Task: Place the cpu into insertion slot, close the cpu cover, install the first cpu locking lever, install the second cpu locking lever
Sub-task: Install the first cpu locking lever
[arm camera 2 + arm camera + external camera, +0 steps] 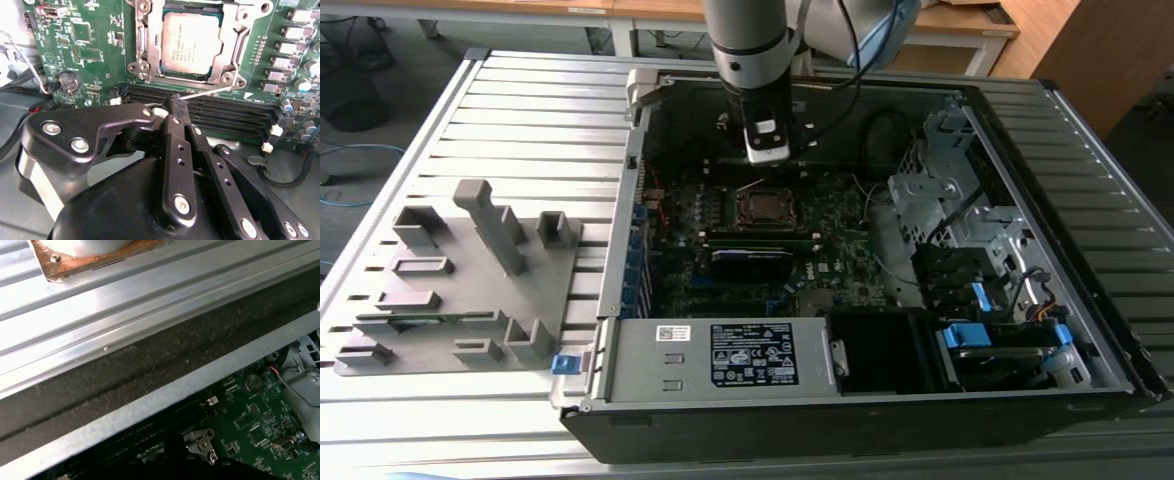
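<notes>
Gripper: in the second wrist view the gripper [176,102] has its black fingers [176,127] drawn together to a closed tip holding nothing, poised over the long black memory slots [225,112] just beside the socket.
Cpu: the cpu [190,42] lies seated in the insertion slot [150,75], silvery face up.
Cpu cover: the cpu cover [239,37] frames the chip; its far edge is cut off.
Lever: a thin silvery locking lever [210,92] slants along the socket's near edge, its end hidden behind the fingertips.
Exterior view: the arm [750,60] hides the case's far part; socket [761,207] is small.
Writing: chip print and the white label [754,355] are not legible enough to tell.
</notes>
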